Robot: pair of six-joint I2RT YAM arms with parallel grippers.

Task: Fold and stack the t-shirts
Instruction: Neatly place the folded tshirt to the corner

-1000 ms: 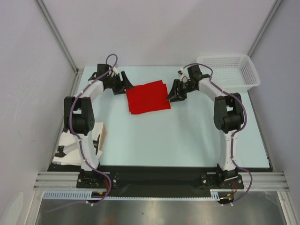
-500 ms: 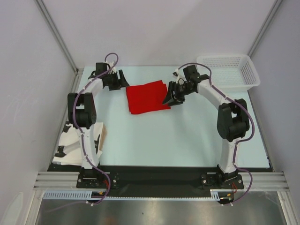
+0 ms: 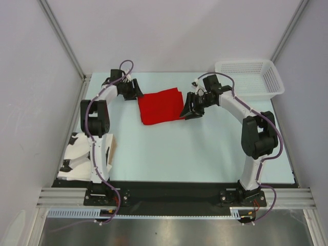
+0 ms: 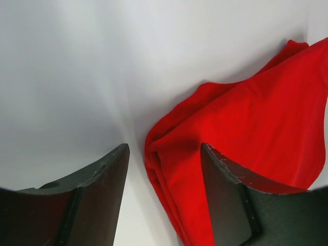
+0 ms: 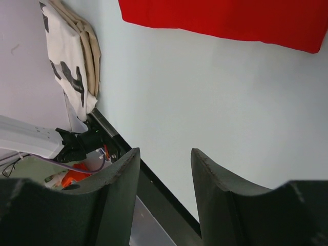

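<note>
Shirt [image 3: 160, 105] lies folded at far-centre of the table [image 3: 205, 148], with an arm on each side so we can work opposite edges at once. Left gripper [image 3: 138, 93] is at its far-left corner, jaws apart, bunched fold lined up with the gap, nothing pinched. Right gripper [image 3: 186, 113] is at the right edge, jaws apart, empty. We judge this is setup for another fold.

Looks like a robotics lab cell: plain grey walls [image 3: 169, 31] around a pale counter [image 3: 205, 154], aluminium rail [image 3: 61, 197] along the frame's bottom, left arm [image 3: 95, 128] and right arm [image 3: 256, 138] bolted there.
</note>
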